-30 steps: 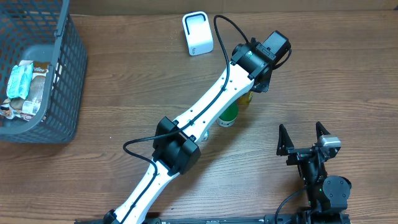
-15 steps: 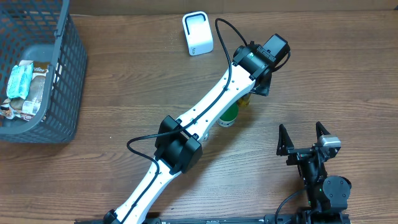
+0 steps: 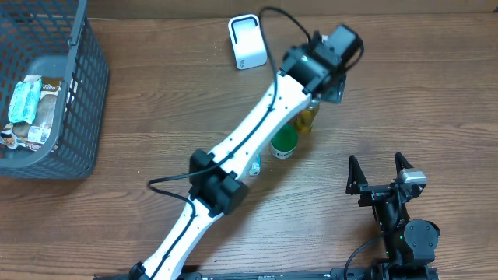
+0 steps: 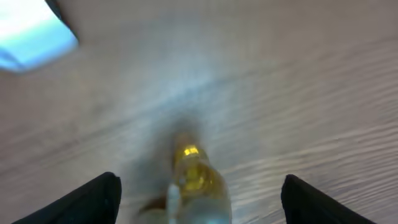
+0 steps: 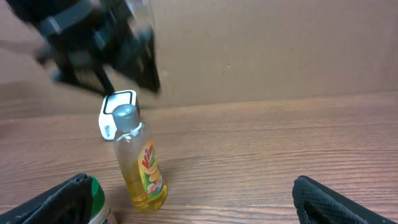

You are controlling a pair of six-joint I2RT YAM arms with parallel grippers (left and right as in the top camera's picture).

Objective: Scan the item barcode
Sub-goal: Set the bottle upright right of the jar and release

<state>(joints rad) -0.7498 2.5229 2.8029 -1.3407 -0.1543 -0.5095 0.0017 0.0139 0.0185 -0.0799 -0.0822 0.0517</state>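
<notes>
Yellow bottle (image 5: 140,165) stands upright on the wooden table (image 5: 280,155); left gripper (image 4: 199,186) hovers above, fingers spread, seemingly not touching it. Right gripper (image 3: 376,161) gapes too, well apart.

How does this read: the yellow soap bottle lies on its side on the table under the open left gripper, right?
Not quite. The yellow soap bottle stands upright on the table, cap up, not on its side; the right wrist view shows it plainly. The left gripper is open above it, as you said.
</notes>
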